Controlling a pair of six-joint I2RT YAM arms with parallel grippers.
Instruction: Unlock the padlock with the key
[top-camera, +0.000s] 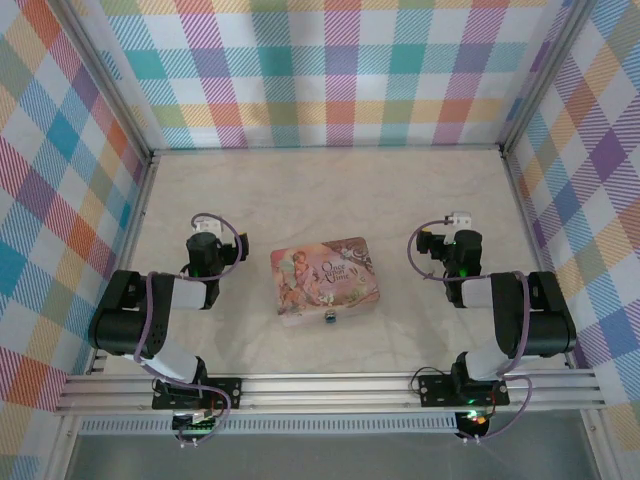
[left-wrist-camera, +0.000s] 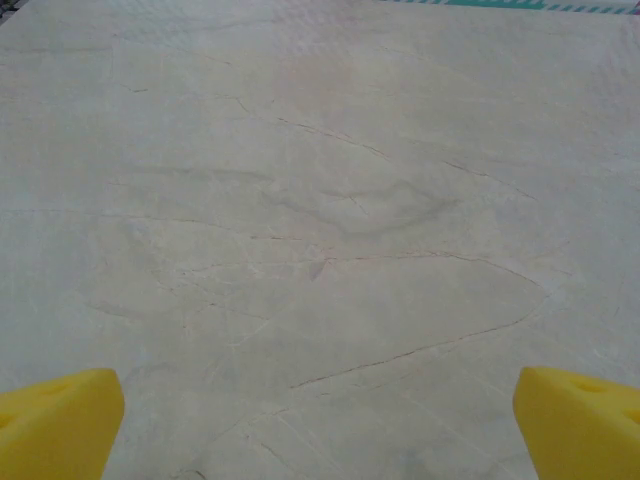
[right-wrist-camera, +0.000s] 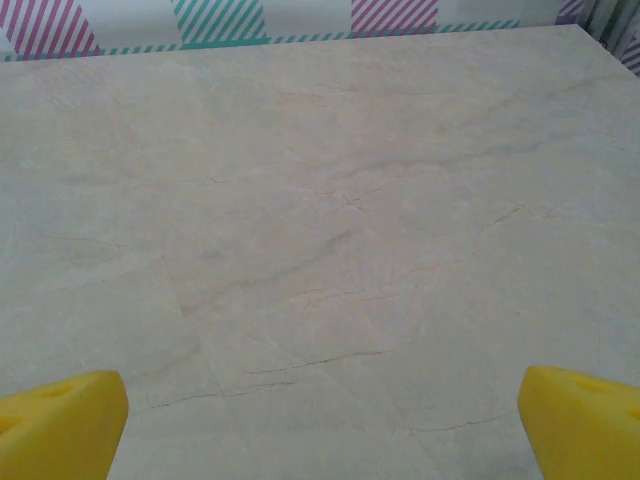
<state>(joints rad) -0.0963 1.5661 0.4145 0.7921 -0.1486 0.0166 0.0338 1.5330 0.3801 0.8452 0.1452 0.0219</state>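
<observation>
Left gripper (left-wrist-camera: 320, 425): yellow fingertips (left-wrist-camera: 58, 420) spread wide apart, nothing between them, pale marbled tabletop (left-wrist-camera: 320, 200) beneath and ahead. Right gripper (right-wrist-camera: 322, 425): yellow fingertips (right-wrist-camera: 60, 420) likewise spread wide, nothing held, the same veined surface ahead as far as the striped foot of the checked wall (right-wrist-camera: 215, 20). Pink tin (top-camera: 325, 280): rectangular, illustrated lid closed, lying flat between the two grippers, to the right of the left one and to the left of the right one, touching neither. Padlock (top-camera: 331, 317): tiny silvery-blue item at the middle of the tin's near edge, on the side toward the arm bases; it sits back from both grippers' fingertips, inward of each and well apart from both. Its detail is too small to tell locked from unlocked.
</observation>
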